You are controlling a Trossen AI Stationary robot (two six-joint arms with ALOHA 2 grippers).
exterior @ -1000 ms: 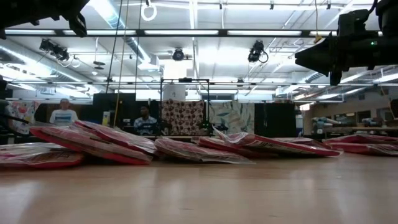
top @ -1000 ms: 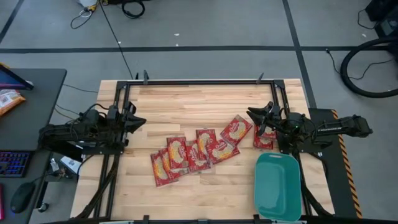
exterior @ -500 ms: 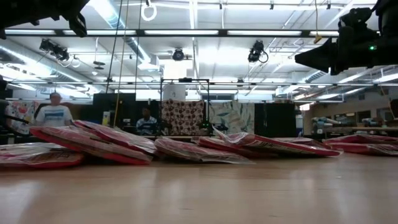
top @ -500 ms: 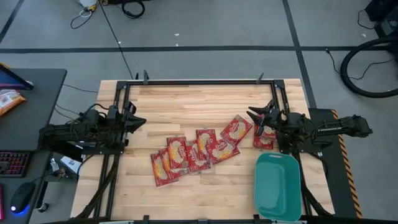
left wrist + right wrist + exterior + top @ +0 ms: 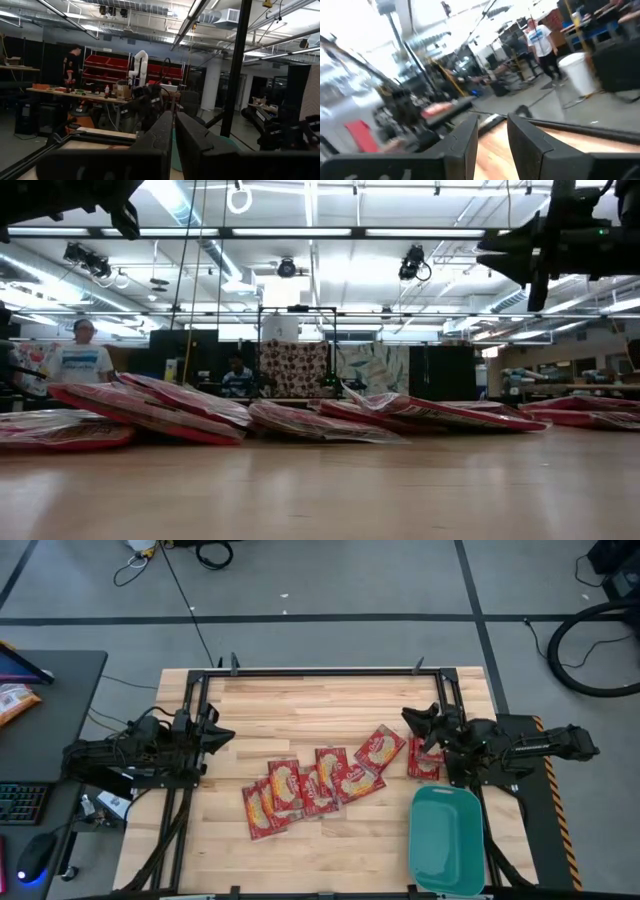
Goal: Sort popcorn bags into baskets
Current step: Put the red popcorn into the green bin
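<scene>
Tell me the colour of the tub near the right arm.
The tub is teal-green, plain, with no pattern. It shows best in the high view.

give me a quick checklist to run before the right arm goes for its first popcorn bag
1. Teal basket free to take bags: ok, nothing shows inside it.
2. Right gripper carrying nothing: ok, it hangs above the table near the basket with a narrow gap between its fingers and nothing in it.
3. A bag within easy reach: ok, two popcorn bags lie right beside the right arm, next to the basket's far end.
4. Main pile of bags separated: not ok, they overlap each other.
5. Left gripper out of the way: ok, it waits at the table's left edge.
6. People clear of the table: ok, a person stands far back.
</scene>
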